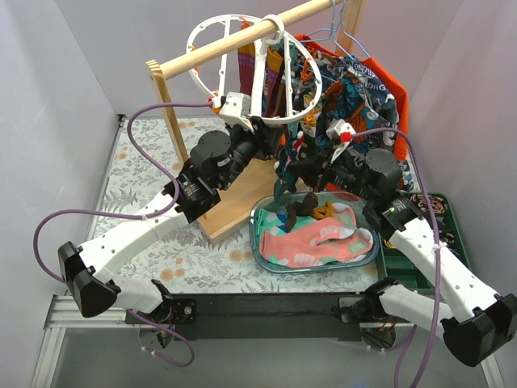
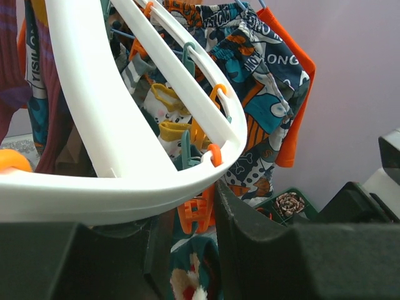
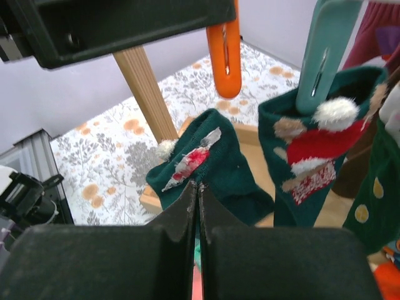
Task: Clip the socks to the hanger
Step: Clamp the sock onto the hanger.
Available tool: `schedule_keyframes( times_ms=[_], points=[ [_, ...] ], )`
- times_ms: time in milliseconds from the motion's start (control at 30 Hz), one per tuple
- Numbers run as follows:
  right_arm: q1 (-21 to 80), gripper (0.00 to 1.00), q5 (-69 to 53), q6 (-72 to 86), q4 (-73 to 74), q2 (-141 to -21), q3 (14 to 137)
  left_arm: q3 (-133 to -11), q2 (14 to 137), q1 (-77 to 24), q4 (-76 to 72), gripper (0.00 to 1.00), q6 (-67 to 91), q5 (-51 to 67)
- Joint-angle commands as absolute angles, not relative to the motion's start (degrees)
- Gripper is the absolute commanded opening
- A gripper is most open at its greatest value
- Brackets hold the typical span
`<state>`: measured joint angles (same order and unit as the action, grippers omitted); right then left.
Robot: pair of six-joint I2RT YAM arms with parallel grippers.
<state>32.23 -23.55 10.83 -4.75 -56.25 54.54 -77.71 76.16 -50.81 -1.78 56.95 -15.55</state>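
Note:
The white ring hanger (image 1: pixel 234 32) hangs from the wooden rail; its rim fills the left wrist view (image 2: pixel 125 187). My left gripper (image 1: pixel 271 133) is under that rim, its jaws closed on an orange clip peg (image 2: pixel 197 215), which also shows in the right wrist view (image 3: pixel 225 56). My right gripper (image 1: pixel 305 179) is shut on a dark green sock with a red and white figure (image 3: pixel 215 156), held up just below that peg. A matching sock (image 3: pixel 312 150) hangs from a teal peg (image 3: pixel 328 50). A green sock with yellow dots (image 3: pixel 369 200) hangs at the right.
A clear tub (image 1: pixel 262 255) with pink and brown socks sits in front of the arms. The rail's wooden post (image 3: pixel 147 87) and base (image 1: pixel 234 202) stand on the left. A patterned pair of shorts hangs behind. A green tray (image 1: pixel 440 234) lies at the right.

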Motion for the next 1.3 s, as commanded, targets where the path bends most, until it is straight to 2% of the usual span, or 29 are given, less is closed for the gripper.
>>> schedule_keyframes(
  times_ms=[0, 1267],
  points=[
    [29.36, 0.01, -28.21, 13.80, -14.67, -57.04, 54.41, -76.20, 73.83, -51.33, 1.41, 0.00, 58.09, -11.43],
    [26.98, 0.01, -32.70, 19.51, -24.17, -61.79, 54.05, -76.73, 76.46, -51.33, 1.14, 0.00, 60.82, -12.04]
  ],
)
